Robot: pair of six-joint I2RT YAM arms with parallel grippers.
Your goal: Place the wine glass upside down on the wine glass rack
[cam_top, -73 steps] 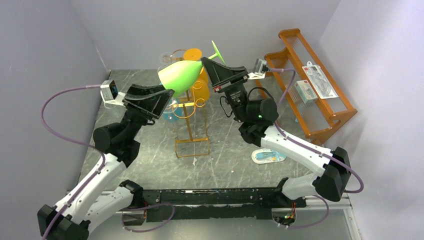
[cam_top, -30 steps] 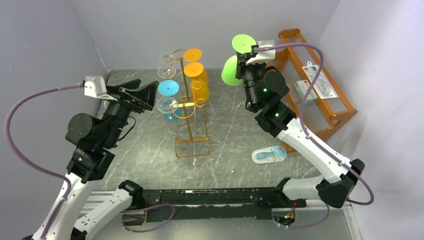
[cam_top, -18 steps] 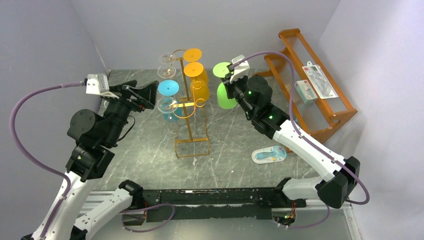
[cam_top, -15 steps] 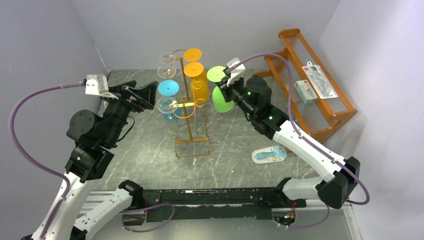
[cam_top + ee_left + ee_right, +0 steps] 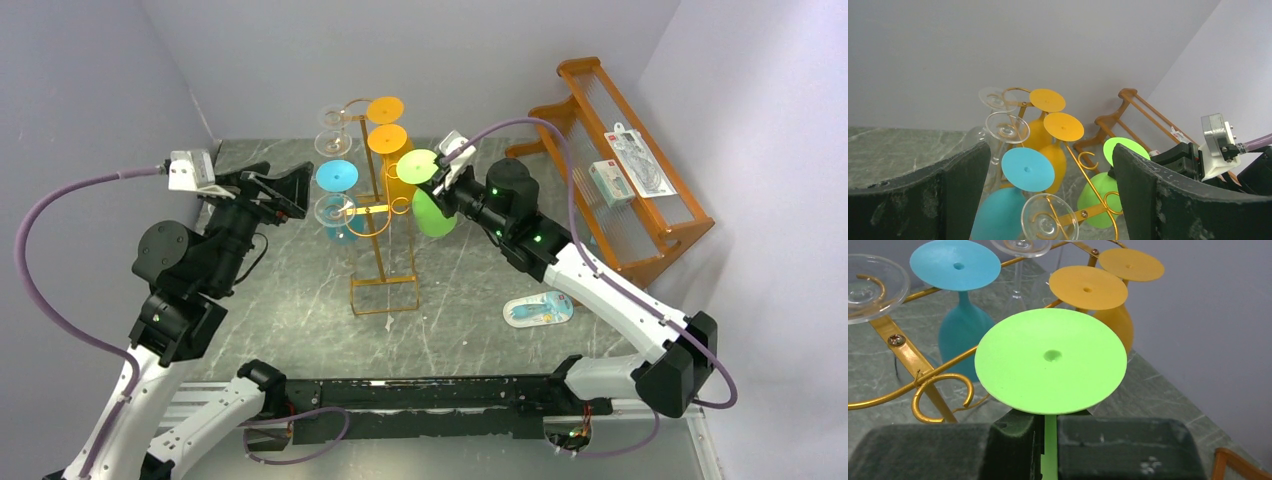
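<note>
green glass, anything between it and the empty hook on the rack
Nothing visible. The green glass, held by its stem in the right gripper, is right beside the empty curled hook of the rack; the orange glasses hang further back.

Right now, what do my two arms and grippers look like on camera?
Both arms are white shells with black joints. The left gripper and right gripper are black, broad-fingered, each with a white camera and purple cable. Green lights dot the right arm.
</note>
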